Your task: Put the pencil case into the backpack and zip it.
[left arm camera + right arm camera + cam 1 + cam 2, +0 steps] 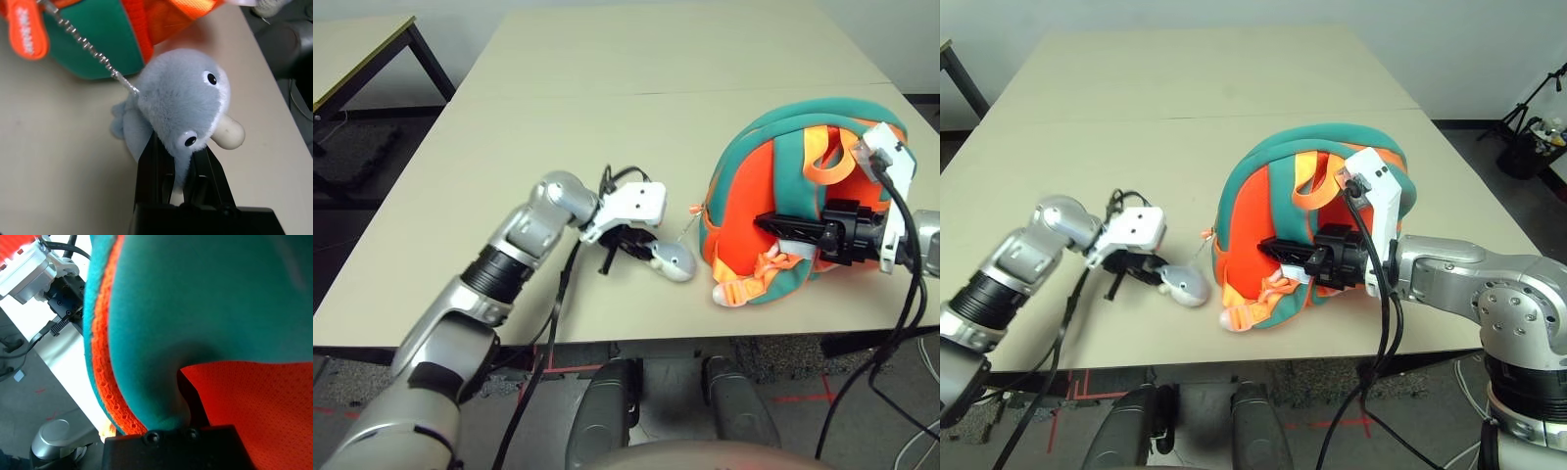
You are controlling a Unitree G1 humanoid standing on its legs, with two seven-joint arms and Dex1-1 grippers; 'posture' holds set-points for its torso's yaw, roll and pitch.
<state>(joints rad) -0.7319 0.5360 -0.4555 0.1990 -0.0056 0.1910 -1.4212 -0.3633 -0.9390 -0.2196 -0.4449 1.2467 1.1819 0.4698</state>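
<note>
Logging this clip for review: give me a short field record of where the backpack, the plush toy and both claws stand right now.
backpack: orange and teal backpack on the table, near the front edge
plush toy: small grey plush toy beside the backpack, joined to it by a bead chain
left claw: left claw shut on the plush toy
right claw: right claw shut on the backpack's fabric
pencil case: none in sight, cannot tell where it is

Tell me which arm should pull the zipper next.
Left, probably. The left gripper is shut on the plush charm chained to the backpack zipper, while the right gripper holds the backpack.
</note>
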